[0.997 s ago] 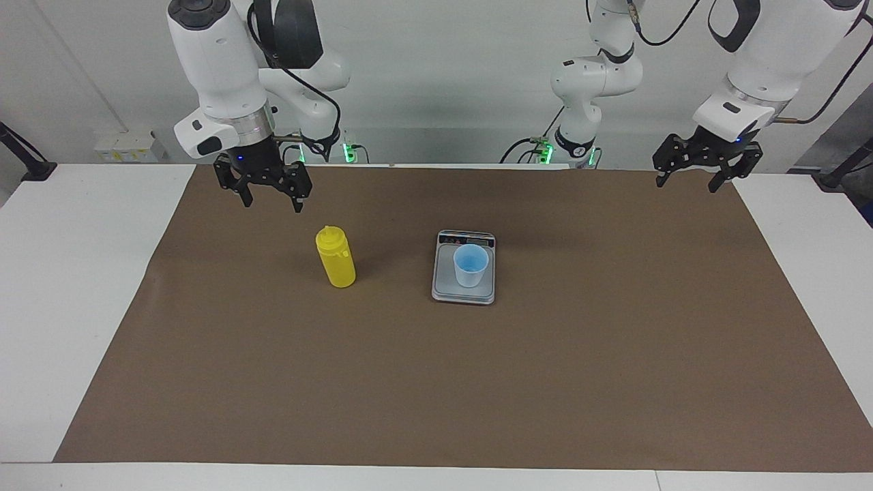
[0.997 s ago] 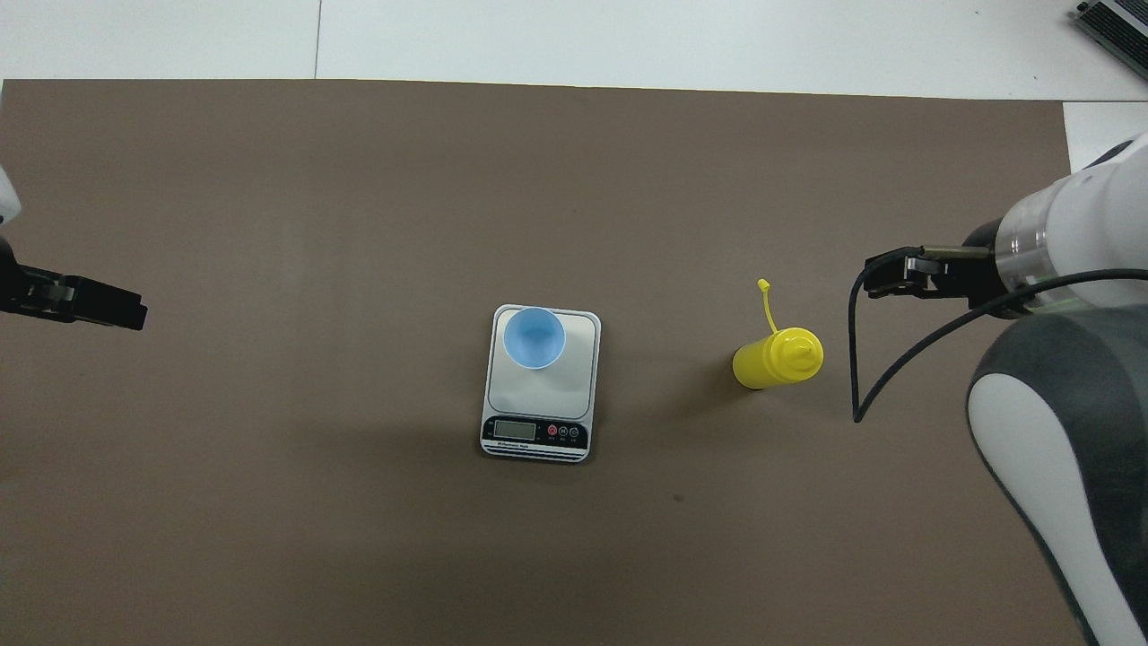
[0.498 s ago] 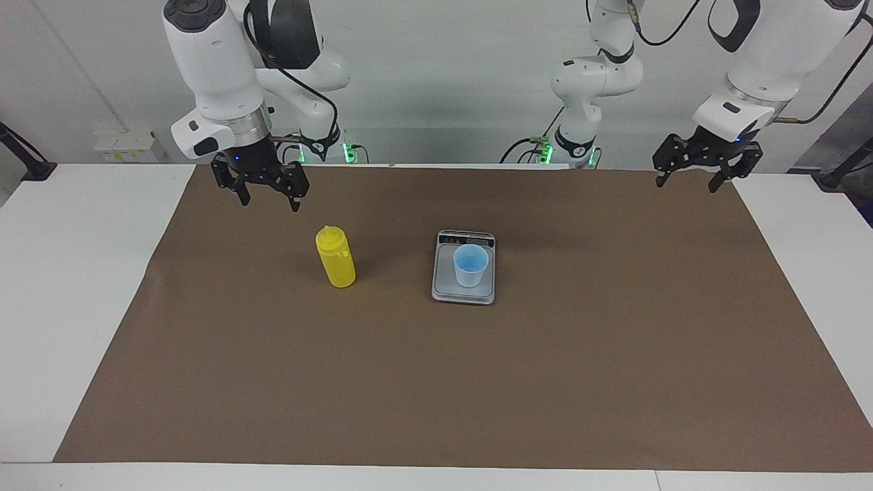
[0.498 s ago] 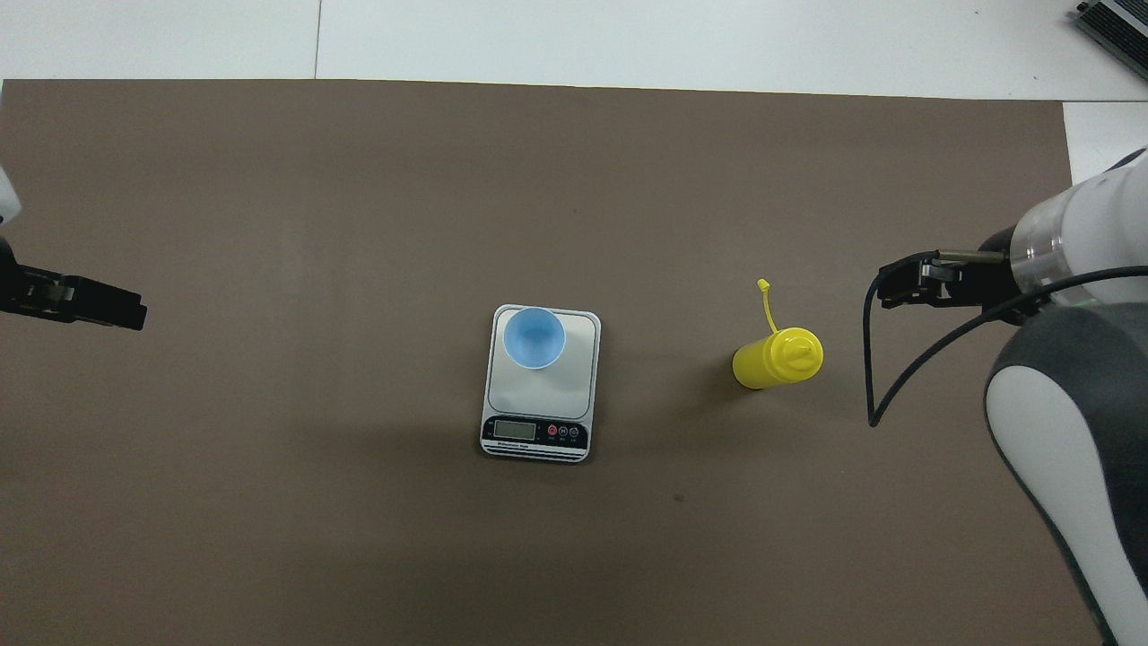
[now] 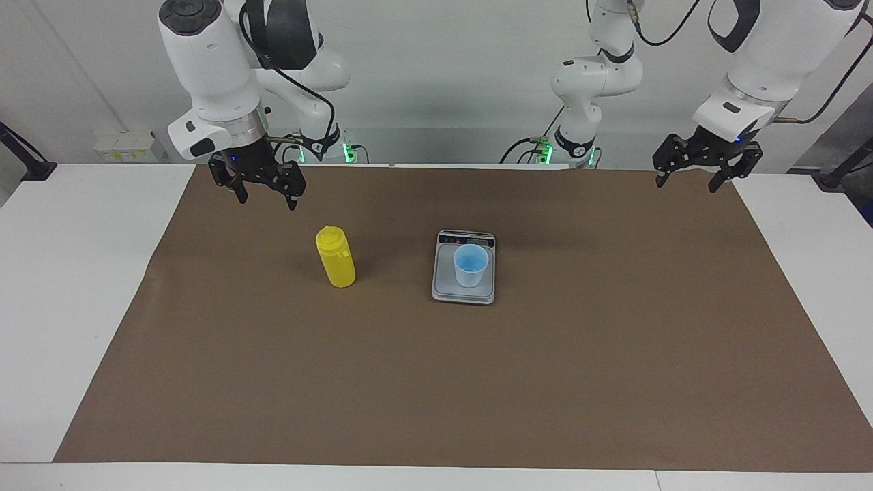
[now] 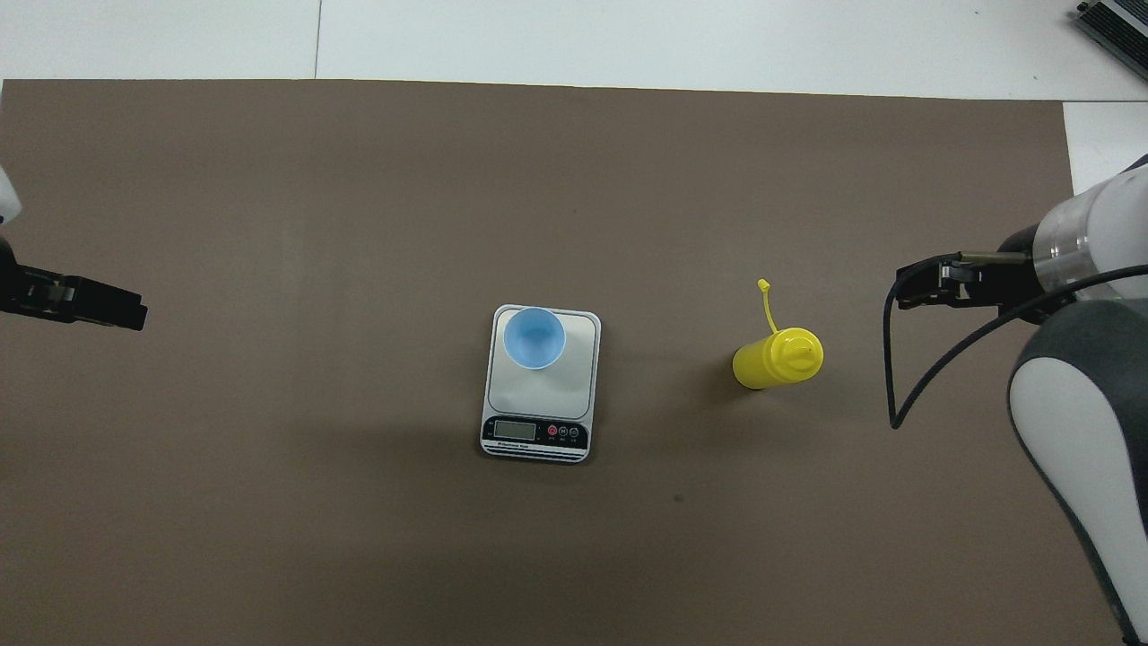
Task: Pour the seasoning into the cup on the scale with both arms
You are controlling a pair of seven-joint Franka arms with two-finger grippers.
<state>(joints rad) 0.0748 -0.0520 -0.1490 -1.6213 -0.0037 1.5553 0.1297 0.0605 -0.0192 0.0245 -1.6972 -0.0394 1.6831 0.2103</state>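
My right gripper point(image 5: 257, 198) has drawn away from the yellow seasoning bottle point(image 5: 335, 257) since a second ago, sliding toward the right arm's end of the counter point(image 5: 68, 273); nothing else has shifted. It now hangs over the brown mat point(image 5: 436, 382) close to the mat's edge nearest the robots, its jaws spread wide and holding nothing. In the overhead view only its dark tip point(image 6: 933, 285) and a looping black cable point(image 6: 906, 377) show beside the white arm.

My left gripper point(image 5: 690, 179) waits over the mat's corner at the left arm's end, by the edge nearest the robots, jaws likewise released and empty; from above it point(image 6: 90, 307) pokes in at the mat's side edge.

The bottle point(image 6: 777, 357) stands upright on the mat, apart from both grippers, its small tethered cap point(image 6: 763, 285) hanging off the nozzle on a thin strap that points away from the robots. Toward the middle of the counter, well clear of the bottle, the grey scale point(image 5: 464, 290) lies flat with its dark display strip point(image 6: 535, 432) along the short edge nearest the robots. The light blue cup point(image 5: 471, 265) stands upright on the scale's platform point(image 6: 547, 395), set toward the corner farthest from the display.
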